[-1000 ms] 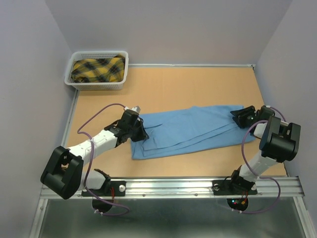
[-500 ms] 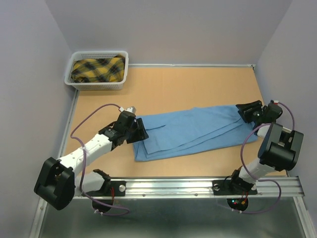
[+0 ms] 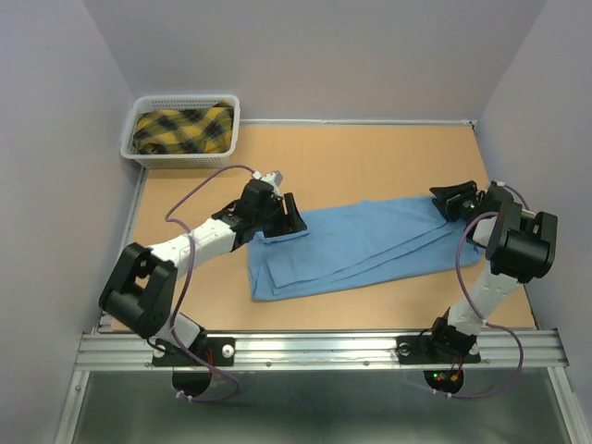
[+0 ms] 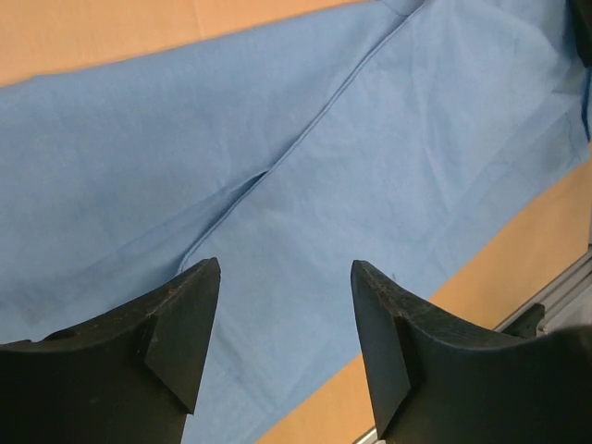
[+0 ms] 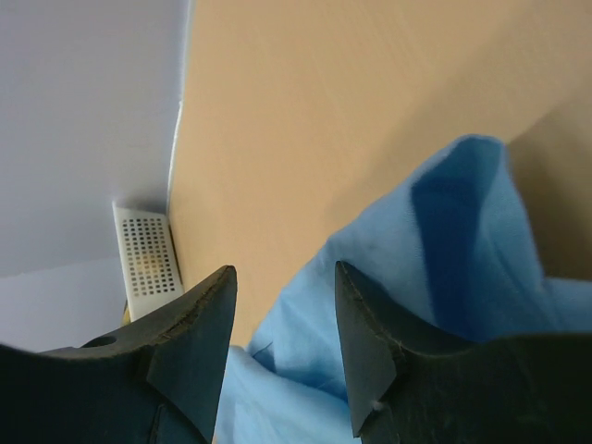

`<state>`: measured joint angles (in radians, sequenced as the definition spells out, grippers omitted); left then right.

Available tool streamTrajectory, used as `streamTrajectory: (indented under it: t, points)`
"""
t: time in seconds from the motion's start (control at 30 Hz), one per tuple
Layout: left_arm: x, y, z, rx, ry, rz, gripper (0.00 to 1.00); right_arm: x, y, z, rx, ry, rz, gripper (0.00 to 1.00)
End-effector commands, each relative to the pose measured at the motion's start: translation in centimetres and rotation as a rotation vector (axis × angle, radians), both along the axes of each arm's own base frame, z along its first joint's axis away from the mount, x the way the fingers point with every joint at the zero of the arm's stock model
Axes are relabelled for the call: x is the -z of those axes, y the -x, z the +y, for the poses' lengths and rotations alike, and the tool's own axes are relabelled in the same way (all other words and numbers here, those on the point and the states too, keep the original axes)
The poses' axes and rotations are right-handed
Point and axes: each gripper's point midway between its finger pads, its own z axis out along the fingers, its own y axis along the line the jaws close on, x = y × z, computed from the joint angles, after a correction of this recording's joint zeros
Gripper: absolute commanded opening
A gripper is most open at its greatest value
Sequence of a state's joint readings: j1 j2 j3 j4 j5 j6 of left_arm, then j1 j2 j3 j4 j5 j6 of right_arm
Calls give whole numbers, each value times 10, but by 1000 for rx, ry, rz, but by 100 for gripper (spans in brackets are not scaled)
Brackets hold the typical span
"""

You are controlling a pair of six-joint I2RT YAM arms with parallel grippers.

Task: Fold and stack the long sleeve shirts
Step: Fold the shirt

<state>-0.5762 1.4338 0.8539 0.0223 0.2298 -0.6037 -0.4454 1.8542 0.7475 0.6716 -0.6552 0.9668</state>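
Pale lilac walls point(image 3: 324, 55) close in a tan table point(image 3: 370, 153) on three sides, with a metal rail point(image 3: 314, 347) along its near edge. One blue shirt point(image 3: 370, 245) lies folded into a long band across the table's middle, slanting from near left to far right. The left arm point(image 3: 199, 245) and right arm point(image 3: 481, 287) reach from the rail to the shirt's two ends, and one white basket point(image 3: 176, 159) holding one yellow plaid cloth point(image 3: 180, 129) stands in the far left corner, well apart from the shirt. The left gripper point(image 4: 282, 277) is over the shirt's left end with fingers spread and only cloth below, and the right gripper point(image 5: 282, 277) is at the right end, fingers likewise spread, a raised fold just beside one finger.
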Motion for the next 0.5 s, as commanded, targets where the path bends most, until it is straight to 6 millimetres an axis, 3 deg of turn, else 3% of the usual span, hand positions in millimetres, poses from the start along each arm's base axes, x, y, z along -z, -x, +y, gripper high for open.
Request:
streamTrajectory:
  t: [0.0,0.1,0.2,0.3,0.37,0.43,0.47]
  points:
    - [22,-16,-12,15,18,5,67,-8,-20,-10,10,8,-92,52]
    - [57,-12,0,-27,-6,83,65,6,-18,-21,53,13,-68,52]
    - [80,1,15,-59,-18,140,64,3,-15,-34,89,20,-71,52]
    - [87,14,23,-71,-22,164,64,-16,-16,-33,79,31,-111,52]
    - [80,17,23,-69,0,155,64,-32,-17,-24,51,16,-139,52]
    - [74,20,24,-61,3,147,64,-54,-18,-7,6,18,-181,52]
    - [61,17,22,-56,16,117,64,-60,-19,9,-26,11,-189,52]
